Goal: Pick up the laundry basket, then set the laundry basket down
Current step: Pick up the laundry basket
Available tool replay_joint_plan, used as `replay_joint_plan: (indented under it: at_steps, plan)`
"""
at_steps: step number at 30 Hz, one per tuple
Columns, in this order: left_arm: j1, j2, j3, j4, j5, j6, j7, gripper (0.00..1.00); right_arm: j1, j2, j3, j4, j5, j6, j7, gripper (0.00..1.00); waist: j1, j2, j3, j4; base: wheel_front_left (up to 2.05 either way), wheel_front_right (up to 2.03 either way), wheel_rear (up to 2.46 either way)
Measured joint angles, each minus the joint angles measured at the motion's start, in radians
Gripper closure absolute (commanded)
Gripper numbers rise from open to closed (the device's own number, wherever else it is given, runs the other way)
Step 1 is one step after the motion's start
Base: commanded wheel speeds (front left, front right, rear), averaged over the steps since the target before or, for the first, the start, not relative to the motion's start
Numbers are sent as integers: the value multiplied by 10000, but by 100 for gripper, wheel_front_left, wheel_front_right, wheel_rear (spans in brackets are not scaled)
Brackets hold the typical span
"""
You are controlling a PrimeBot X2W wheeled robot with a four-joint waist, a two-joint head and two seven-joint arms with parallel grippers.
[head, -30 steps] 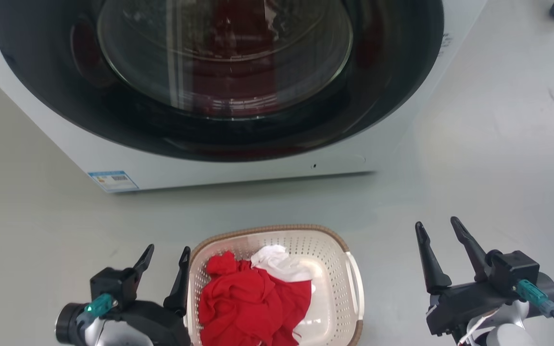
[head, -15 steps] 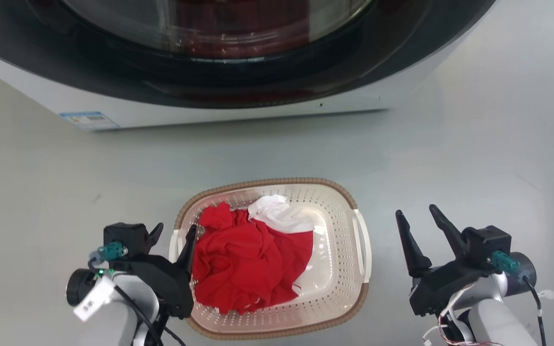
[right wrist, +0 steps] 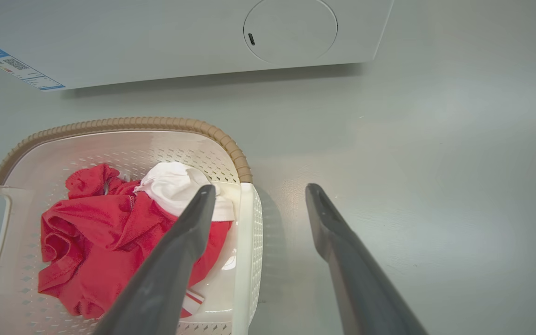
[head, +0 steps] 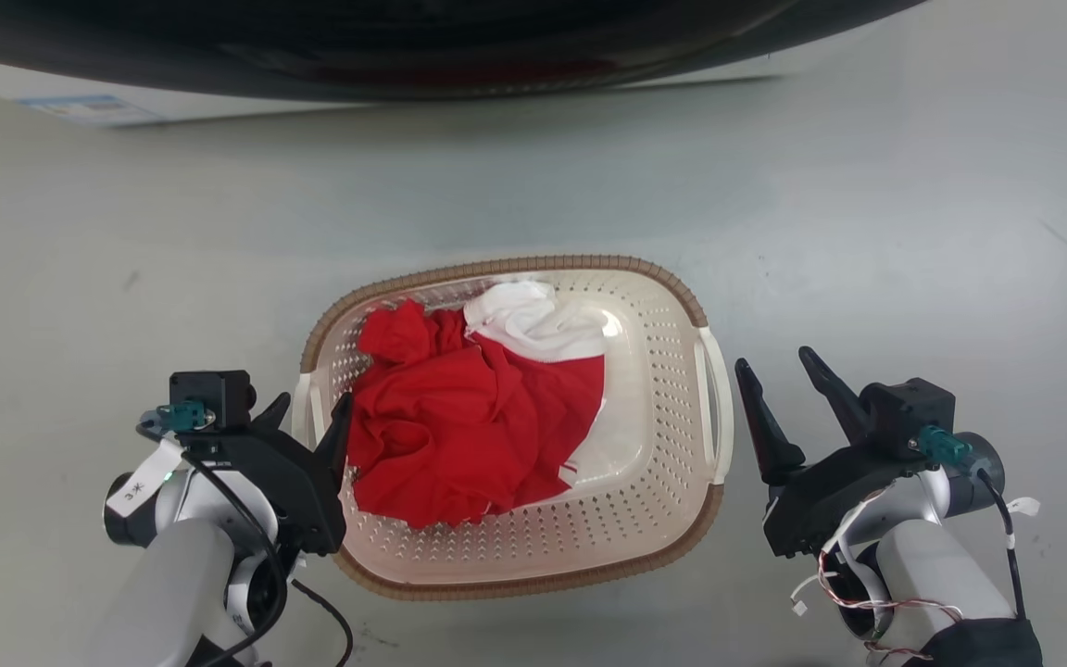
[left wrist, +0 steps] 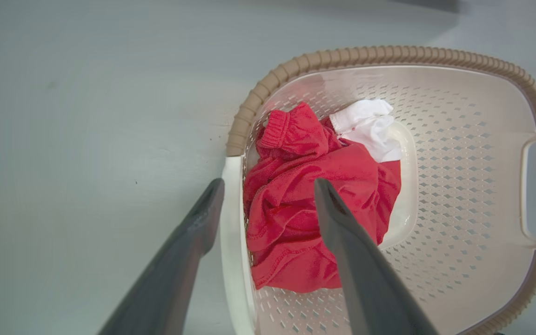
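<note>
The cream laundry basket (head: 496, 270) with a brown rim stands on the grey floor, holding a red garment (head: 459, 421) and a white one (head: 533, 322). My left gripper (head: 311, 406) is open and straddles the basket's left white handle (left wrist: 231, 223): one finger is outside the wall, the other over the red cloth. My right gripper (head: 774, 361) is open just right of the right handle (head: 717, 398). In the right wrist view the gripper (right wrist: 259, 188) has that handle (right wrist: 245, 232) lying between its fingers; I cannot tell whether they touch.
The washing machine's dark door (head: 404, 46) and white front (right wrist: 179, 37) stand just beyond the basket, with a blue label (head: 89, 109) at the lower left corner. Bare grey floor (head: 913, 232) lies right and left of the basket.
The head camera has tilted down, so the machine slid up the picture. My left gripper has come over the left handle and my right gripper has drawn closer to the right handle. Both stayed open.
</note>
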Motion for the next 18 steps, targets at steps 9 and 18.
replay_joint_plan:
  at_steps: [9, 18]
  plan:
    - [-609, -82, 59, 1198, -159, -176, 92, 0, -454, 21, 418, 723, 192, 176, -92, 0, -1, 0, 936, -98, 0, 0, 0]
    - [-1248, -301, 44, 2084, -261, -431, 90, 66, -855, 38, 708, 1407, 341, 265, -102, 31, -1, -1, 1331, -83, 0, 0, 0]
